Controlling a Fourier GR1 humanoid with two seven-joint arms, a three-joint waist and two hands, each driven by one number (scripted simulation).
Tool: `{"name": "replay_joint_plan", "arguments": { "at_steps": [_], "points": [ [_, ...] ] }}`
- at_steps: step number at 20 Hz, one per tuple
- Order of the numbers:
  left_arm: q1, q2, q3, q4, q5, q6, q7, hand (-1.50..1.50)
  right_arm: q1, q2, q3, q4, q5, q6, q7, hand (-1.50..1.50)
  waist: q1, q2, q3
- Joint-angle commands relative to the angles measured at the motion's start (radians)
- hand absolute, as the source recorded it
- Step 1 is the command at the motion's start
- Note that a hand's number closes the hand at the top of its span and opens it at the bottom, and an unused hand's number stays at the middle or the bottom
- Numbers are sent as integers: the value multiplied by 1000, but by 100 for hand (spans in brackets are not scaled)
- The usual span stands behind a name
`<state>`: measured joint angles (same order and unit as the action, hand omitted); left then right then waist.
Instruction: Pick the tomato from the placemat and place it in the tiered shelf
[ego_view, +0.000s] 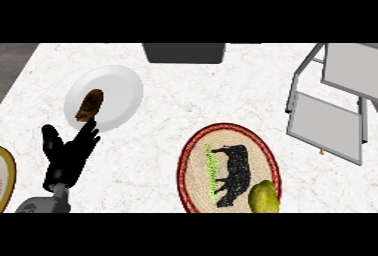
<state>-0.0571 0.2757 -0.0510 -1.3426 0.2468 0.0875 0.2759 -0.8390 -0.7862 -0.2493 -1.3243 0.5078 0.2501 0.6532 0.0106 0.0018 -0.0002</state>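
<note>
Bench top is pale marble with faint reddish veins, and a strip of grey floor shows past its far left corner. At the left edge there's a sliver of a yellow-rimmed dish. The left robot hand is open near the left side, fingers straight and pointing away, holding nothing. Just beyond its fingertips sits a white plate with a brown food item on it. A dark box sits at the far edge. The round red-rimmed placemat carries a black animal print, and the yellowish-green tomato sits on its near right part. The grey tiered shelf stands far right.
</note>
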Motion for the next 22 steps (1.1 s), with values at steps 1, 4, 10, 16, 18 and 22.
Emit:
{"name": "replay_joint_plan", "arguments": {
  "at_steps": [1, 4, 10, 16, 18, 22],
  "points": [
    [4, -11, 13, -5, -9, -7, -4, 0, -74, -9, 18, 135, 46, -20, -59, 150, 3, 0, 0],
    [-39, -3, 42, 37, -2, -24, 6, 0, -38, 11, 7, 177, 67, -87, -147, 150, -2, 0, 0],
    [8, -38, 31, 62, -44, -19, -63, 0, 11, 50, -7, 191, 69, -154, -236, 150, -8, -2, 0],
    [15, -19, 56, 2, -25, -54, 2, 0, -68, 5, -6, 285, 80, -95, -272, 150, -2, -1, 0],
    [46, -64, 26, -34, -61, 1, -14, 0, -57, 9, 27, 272, 108, -81, -256, 150, -1, -1, 0],
    [25, -53, 42, 7, -46, -28, -19, 0, -73, 37, -93, 252, 36, -163, -182, 150, -11, -4, 0]
  ]
}}
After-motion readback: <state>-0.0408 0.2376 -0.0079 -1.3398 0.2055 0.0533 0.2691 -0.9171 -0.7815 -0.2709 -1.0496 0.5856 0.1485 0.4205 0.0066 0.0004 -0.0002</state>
